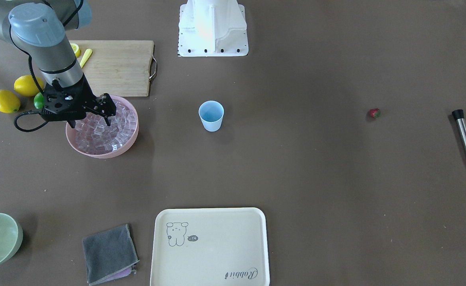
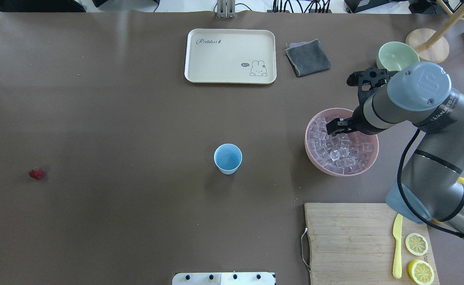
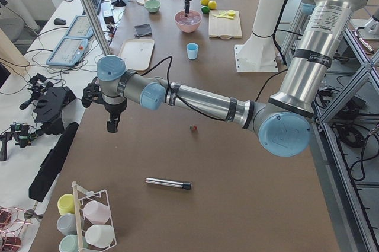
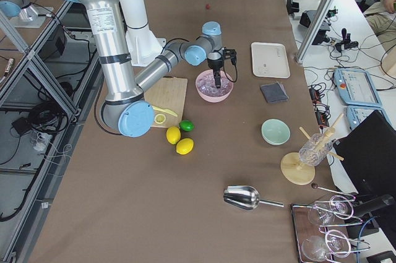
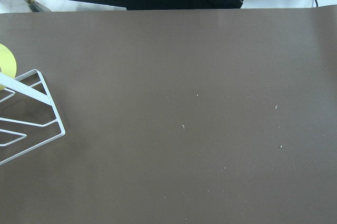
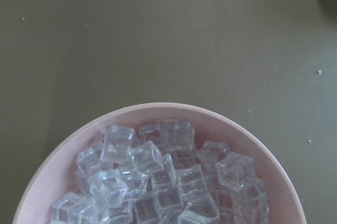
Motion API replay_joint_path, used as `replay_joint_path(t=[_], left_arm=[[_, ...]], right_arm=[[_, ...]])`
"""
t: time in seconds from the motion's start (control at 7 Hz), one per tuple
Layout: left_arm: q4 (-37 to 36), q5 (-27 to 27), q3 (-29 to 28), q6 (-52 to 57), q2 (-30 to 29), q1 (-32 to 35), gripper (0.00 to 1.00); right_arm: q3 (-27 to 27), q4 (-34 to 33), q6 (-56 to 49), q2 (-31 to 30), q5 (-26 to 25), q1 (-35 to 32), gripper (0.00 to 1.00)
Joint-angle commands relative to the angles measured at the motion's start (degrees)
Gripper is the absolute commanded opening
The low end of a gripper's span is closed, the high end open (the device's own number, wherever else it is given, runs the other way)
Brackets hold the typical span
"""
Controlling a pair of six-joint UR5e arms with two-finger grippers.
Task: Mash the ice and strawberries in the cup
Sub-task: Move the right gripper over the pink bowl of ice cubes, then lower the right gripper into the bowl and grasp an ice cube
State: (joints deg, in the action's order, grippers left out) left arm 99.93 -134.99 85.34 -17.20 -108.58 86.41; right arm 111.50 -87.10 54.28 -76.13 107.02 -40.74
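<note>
Presently the right gripper (image 1: pixel 90 122) points down into the pink bowl (image 1: pixel 97 154). Its two fingers are spread wide, their tips above the heap of ice cubes (image 1: pixel 103 135), with nothing gripped between them. The wrist camera looks straight onto the cubes piled against the bowl's rim. The light-blue cup (image 1: pixel 211 115) stands upright away from this gripper, toward the table's middle and well apart from the bowl. The small red strawberry (image 1: pixel 374 113) lies far beyond the cup, and a steel muddler (image 1: pixel 465 137) lies farther out still. The left gripper (image 3: pixel 111 125) hangs over the table's far left end, away from all of these. Whether its fingers are parted or closed cannot be told.
</note>
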Motion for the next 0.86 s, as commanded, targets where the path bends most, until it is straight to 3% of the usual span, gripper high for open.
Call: replay_joint_path(t=[0.0, 0.14, 0.43, 0.71], left_arm=[[4.5, 0.1, 0.4, -0.1, 3.4, 0.0, 0.98], [8.1, 0.0, 0.4, -0.5, 5.6, 0.1, 0.98], [8.0, 0.0, 3.7, -0.6, 8.5, 0.2, 0.98], [3.6, -3.9, 3.7, -0.6, 6.0, 1.6, 0.98]], right_arm=[[-2.3, 0.1, 0.3, 0.2, -2.0, 2.8, 0.99], [-2.7, 0.2, 0.3, 0.2, -2.8, 3.2, 0.99], [-2.9, -0.1, 0.2, 0.2, -3.1, 3.7, 0.98], [-3.0, -0.1, 0.3, -0.2, -4.3, 4.5, 0.94]])
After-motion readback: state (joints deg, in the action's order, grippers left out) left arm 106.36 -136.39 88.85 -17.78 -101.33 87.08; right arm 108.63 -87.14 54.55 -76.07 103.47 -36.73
